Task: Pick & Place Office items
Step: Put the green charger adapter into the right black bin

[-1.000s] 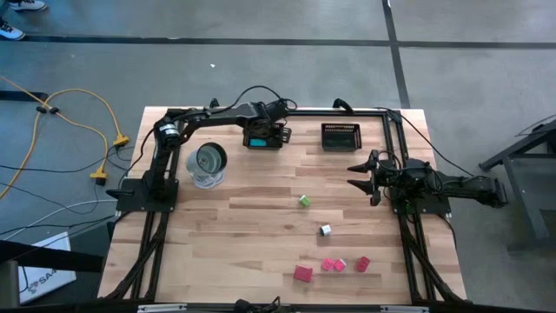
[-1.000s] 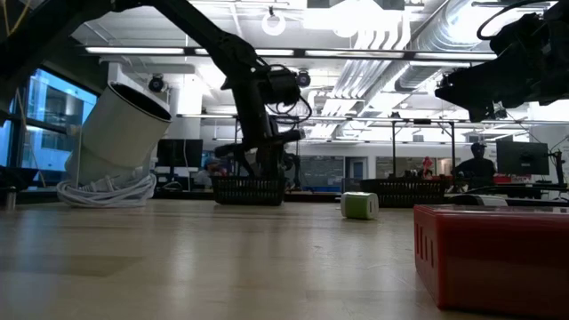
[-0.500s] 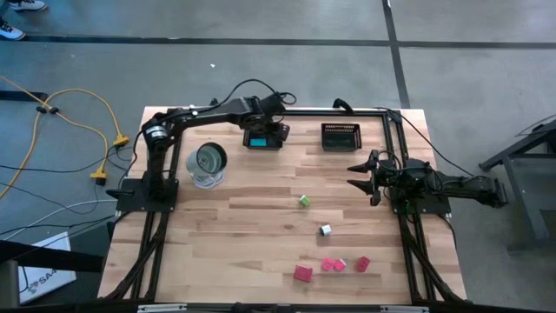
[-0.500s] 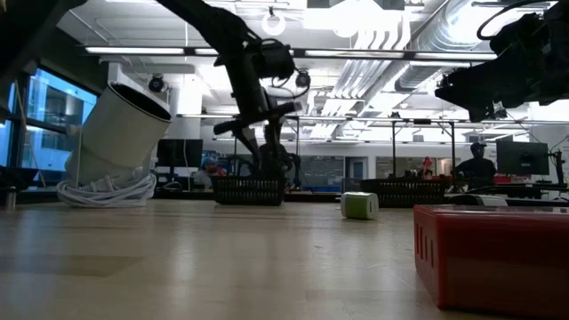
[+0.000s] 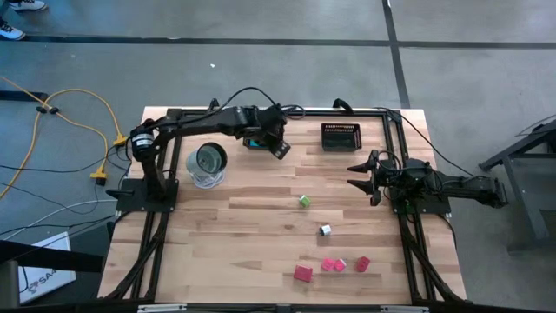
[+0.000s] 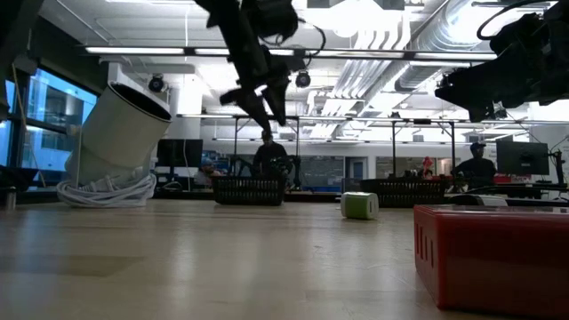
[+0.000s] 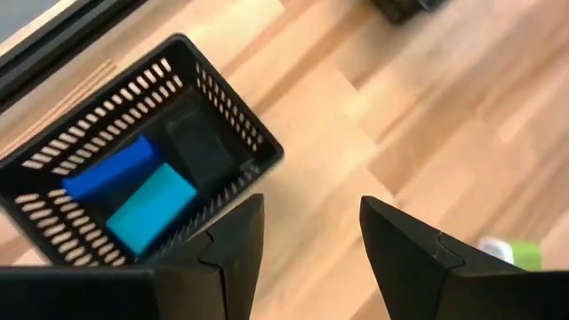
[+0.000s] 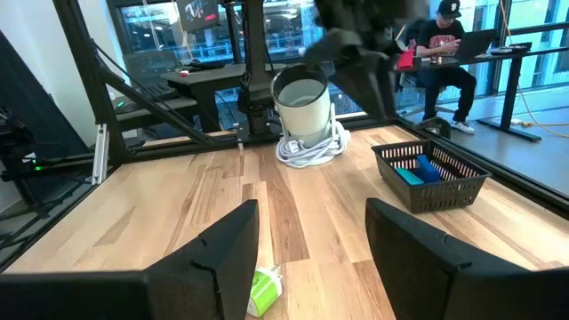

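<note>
Three items in basket (image 7: 233, 110) — left wrist view only.

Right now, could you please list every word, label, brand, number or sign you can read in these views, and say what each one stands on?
"SA": start of a cut-off word on the white sheet on the floor, high view.
Red print on the person's dark shirt, right wrist view: too blurred to read.
Screens behind the glass, right wrist view: too blurred to read.
Baskets, blocks, white cylinder: no text visible.
</note>
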